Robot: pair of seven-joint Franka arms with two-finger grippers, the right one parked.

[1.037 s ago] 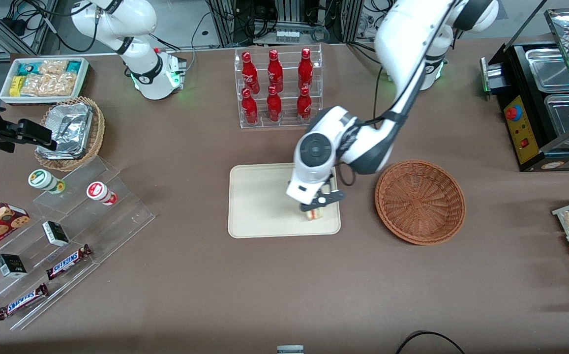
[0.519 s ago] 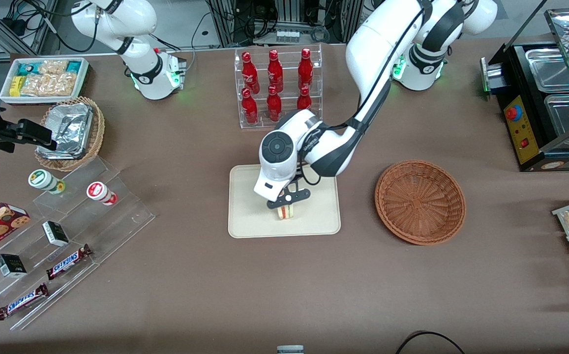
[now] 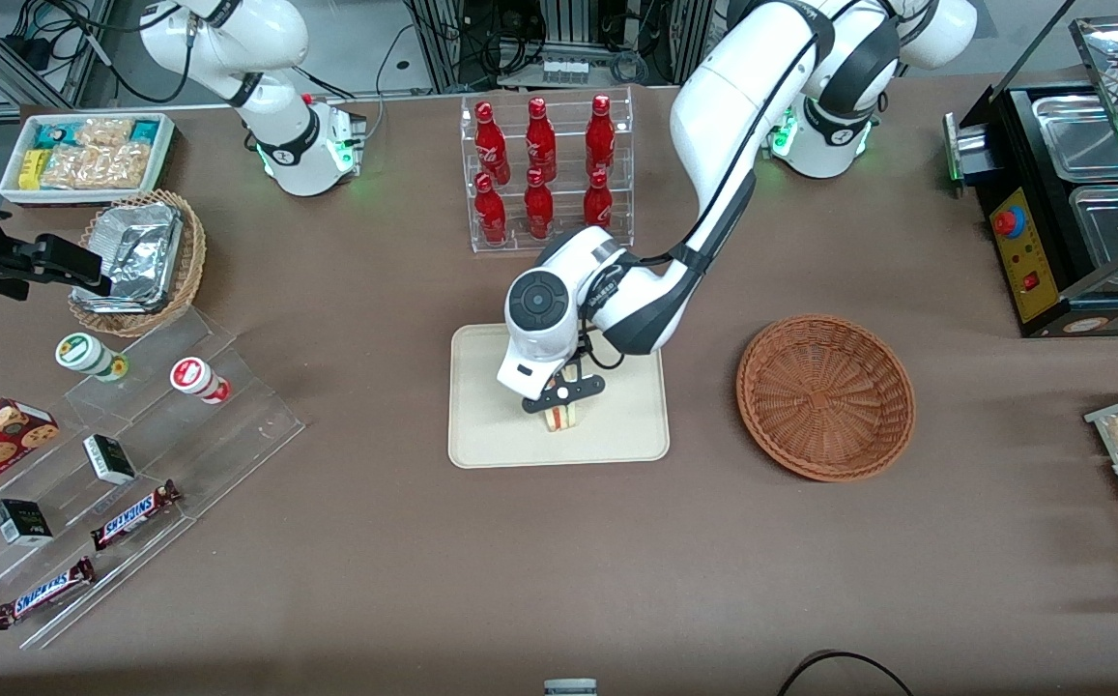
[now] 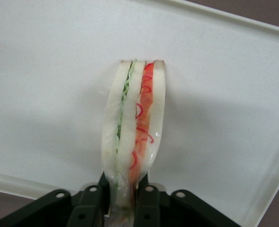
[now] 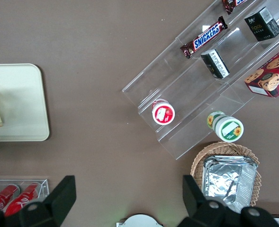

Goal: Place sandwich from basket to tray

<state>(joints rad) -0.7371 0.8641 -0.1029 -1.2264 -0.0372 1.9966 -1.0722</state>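
Gripper sits low over the middle of the tray. Its fingers pinch the sandwich at one end, bread faces squeezed between them. Sandwich stands on edge, green and red filling layers showing along the cut side. From the front the sandwich appears to rest on the tray surface; contact unconfirmed. Basket sits on the bench beside the tray, toward the working arm's end.
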